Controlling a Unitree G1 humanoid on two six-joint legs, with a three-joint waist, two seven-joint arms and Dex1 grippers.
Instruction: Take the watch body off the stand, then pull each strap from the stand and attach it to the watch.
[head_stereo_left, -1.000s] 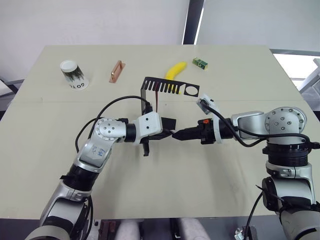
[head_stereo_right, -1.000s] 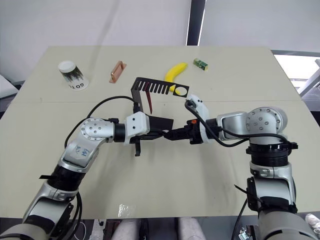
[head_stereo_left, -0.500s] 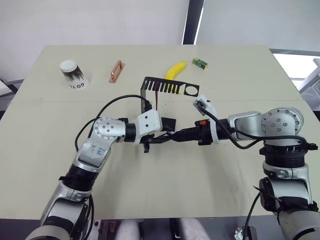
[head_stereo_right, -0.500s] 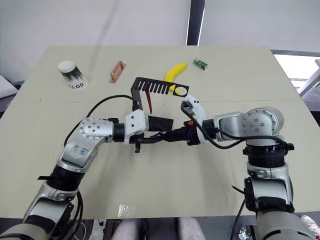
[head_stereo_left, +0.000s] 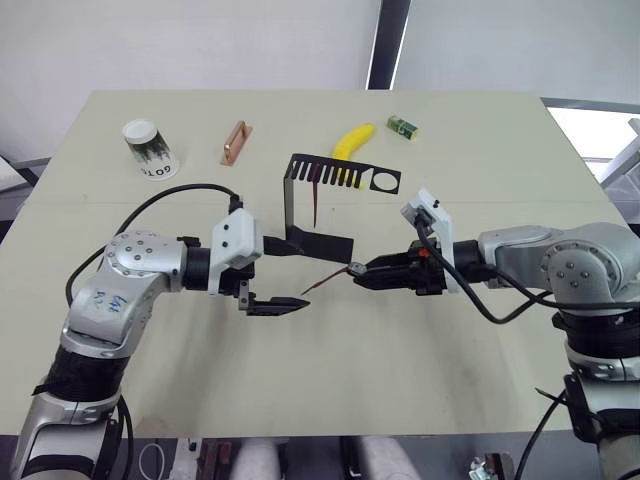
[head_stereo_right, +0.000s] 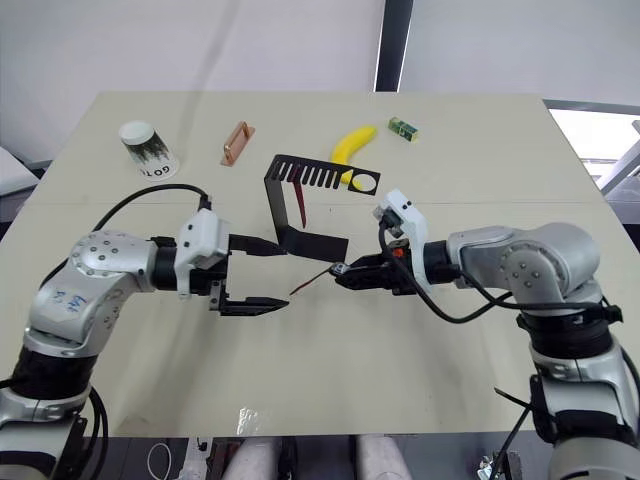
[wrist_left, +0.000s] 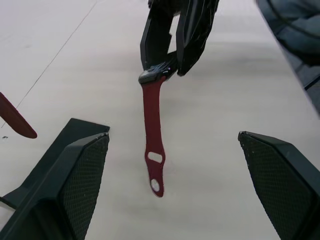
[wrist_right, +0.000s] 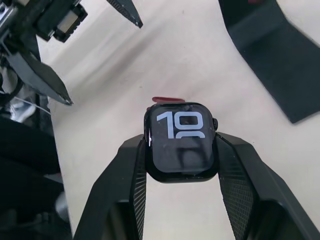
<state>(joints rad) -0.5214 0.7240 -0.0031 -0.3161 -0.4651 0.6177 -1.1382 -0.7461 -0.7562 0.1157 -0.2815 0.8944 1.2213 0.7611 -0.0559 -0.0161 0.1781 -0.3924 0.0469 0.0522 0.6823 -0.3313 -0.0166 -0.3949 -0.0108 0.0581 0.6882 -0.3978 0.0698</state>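
Note:
My right gripper (head_stereo_left: 362, 272) is shut on the watch body (wrist_right: 182, 141), a dark rounded-square case whose face shows white digits. One maroon strap (wrist_left: 154, 150) hangs by its end from the watch body (wrist_left: 156, 74) and slopes down toward the table. My left gripper (head_stereo_right: 262, 277) stands open to the left of the strap, apart from it, with nothing between its fingers. The black stand (head_stereo_left: 300, 190) rises behind both grippers, its comb arm pointing right. A second maroon strap (head_stereo_left: 315, 196) hangs from that comb.
Along the far side of the table are a paper cup (head_stereo_left: 148, 148), a copper-coloured bar (head_stereo_left: 234, 142), a banana (head_stereo_left: 352, 140) and a small green box (head_stereo_left: 401, 125). The stand's flat base (head_stereo_left: 322, 243) lies just behind my left fingers.
My left gripper has opened, let go of the strap and drawn back to the left. The strap now hangs from the watch body in my right gripper, which has shifted slightly right.

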